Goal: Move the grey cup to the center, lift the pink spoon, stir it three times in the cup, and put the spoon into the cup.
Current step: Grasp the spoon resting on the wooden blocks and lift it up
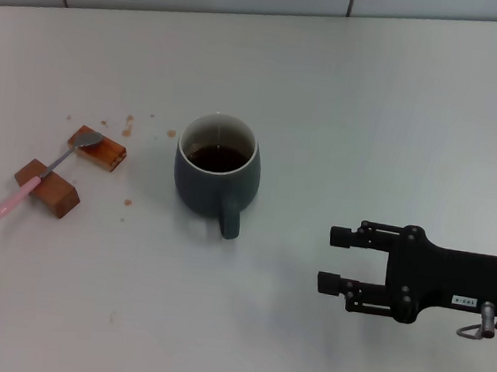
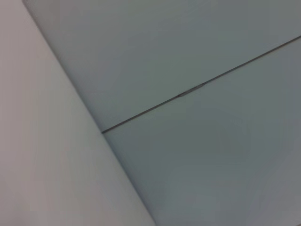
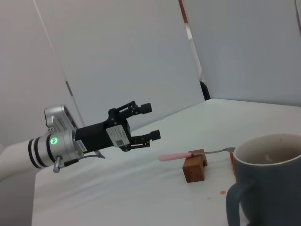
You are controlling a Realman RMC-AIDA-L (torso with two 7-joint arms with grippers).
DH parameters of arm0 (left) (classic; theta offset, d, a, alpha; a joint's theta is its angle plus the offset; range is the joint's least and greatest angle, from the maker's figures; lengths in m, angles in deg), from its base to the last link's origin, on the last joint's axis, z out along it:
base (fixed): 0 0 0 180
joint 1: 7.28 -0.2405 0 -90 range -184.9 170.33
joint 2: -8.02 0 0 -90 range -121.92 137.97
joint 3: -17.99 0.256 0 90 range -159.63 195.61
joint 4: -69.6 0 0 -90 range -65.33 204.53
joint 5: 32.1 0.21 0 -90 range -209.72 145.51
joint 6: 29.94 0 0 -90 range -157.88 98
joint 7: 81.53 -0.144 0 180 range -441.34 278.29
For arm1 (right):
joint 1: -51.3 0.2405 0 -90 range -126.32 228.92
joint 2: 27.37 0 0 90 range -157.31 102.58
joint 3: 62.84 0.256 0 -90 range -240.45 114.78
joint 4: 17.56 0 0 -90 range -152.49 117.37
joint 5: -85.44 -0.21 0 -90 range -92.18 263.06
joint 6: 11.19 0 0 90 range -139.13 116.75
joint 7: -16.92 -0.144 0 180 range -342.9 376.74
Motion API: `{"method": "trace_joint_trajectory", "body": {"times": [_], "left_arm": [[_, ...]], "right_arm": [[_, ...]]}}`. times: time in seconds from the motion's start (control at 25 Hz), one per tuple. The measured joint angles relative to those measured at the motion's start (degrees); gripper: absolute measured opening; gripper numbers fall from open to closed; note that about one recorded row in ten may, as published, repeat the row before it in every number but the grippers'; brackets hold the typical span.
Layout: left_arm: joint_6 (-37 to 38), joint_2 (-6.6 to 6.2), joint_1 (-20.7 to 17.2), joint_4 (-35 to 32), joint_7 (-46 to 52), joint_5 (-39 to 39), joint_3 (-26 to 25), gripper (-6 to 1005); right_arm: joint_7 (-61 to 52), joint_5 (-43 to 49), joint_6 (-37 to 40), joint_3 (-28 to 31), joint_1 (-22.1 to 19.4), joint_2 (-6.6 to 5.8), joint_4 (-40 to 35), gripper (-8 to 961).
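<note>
Grey cup (image 1: pixel 216 175) sits upright just left of frame centre in the head view, handle pointing toward the bottom edge, dark liquid inside. Nothing touches it.

Pink spoon (image 1: pixel 47 172) is at mid-left of the frame, well apart from the cup, bridging two brown blocks: bowl on the upper block (image 1: pixel 98 149), shaft over the lower block (image 1: pixel 47 187), pink handle sticking out toward the lower left. Brown crumbs (image 1: pixel 129 124) scattered on the white counter (image 1: pixel 397 122) between blocks and cup.

Right gripper (image 1: pixel 333 260) comes in from the lower right edge of the head view, arm about level, fingers pointing left toward the cup, well short of it. Jaws apart, holding nothing.

Left arm isn't in the head view. The right wrist view shows it: left gripper (image 3: pixel 149 122) on the left half of that frame, raised above the counter, arm roughly horizontal, green light on the wrist, jaws apart and empty. Same view has the cup large at lower right and the spoon on a block just beyond its rim.

Left wrist view shows only grey wall panels (image 2: pixel 197 141) with a seam; no task items.
</note>
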Motion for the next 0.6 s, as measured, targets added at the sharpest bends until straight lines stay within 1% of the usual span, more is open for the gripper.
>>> {"method": "trace_joint_trajectory", "body": {"times": [0.6], "left_arm": [[-4.2, 0.05, 0.16, 0.29, 2.08, 4.23, -0.05, 857]], "right_arm": [[-0.06, 0.0, 0.0, 0.0, -0.03, 0.0, -0.01, 704]]}}
